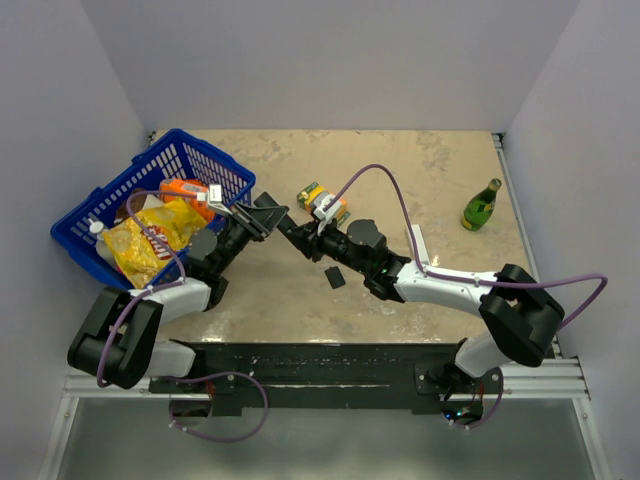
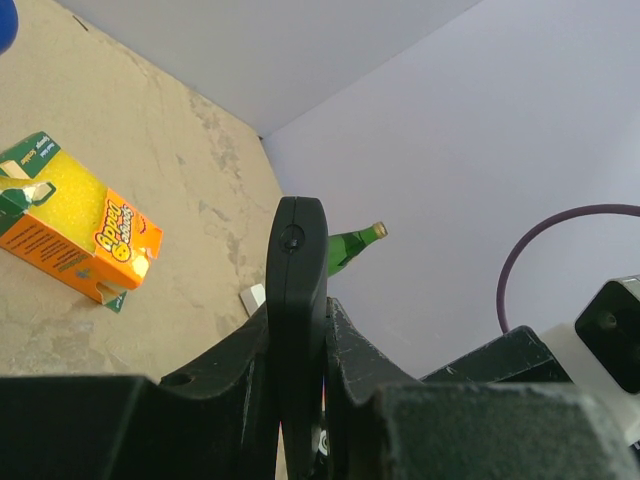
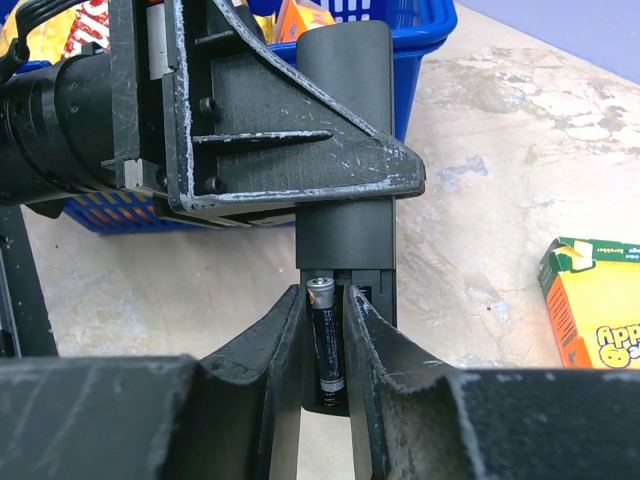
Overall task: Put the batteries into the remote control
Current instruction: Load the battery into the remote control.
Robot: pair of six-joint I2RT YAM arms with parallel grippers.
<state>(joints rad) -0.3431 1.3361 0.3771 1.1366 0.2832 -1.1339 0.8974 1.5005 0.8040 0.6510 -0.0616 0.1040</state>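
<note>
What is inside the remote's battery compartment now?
One battery sits in the remote, between the fingers of the right pincer. Those fingers cover the rest; a second battery cannot be seen.

A beige bench with mottled, stone-like blotches of darker tan fills the middle of the top view. Three plain walls of pale lavender-grey close it in: the back wall across the top of the frame, the left wall and the right wall slanting down the sides. A thin white strip runs along the bench's right edge. Across the lower frame lies a silver metal rail, and below it a dull grey-green surface; whether that is the floor cannot be told. The light is soft and even, with only faint shadows. No window shows.
</note>
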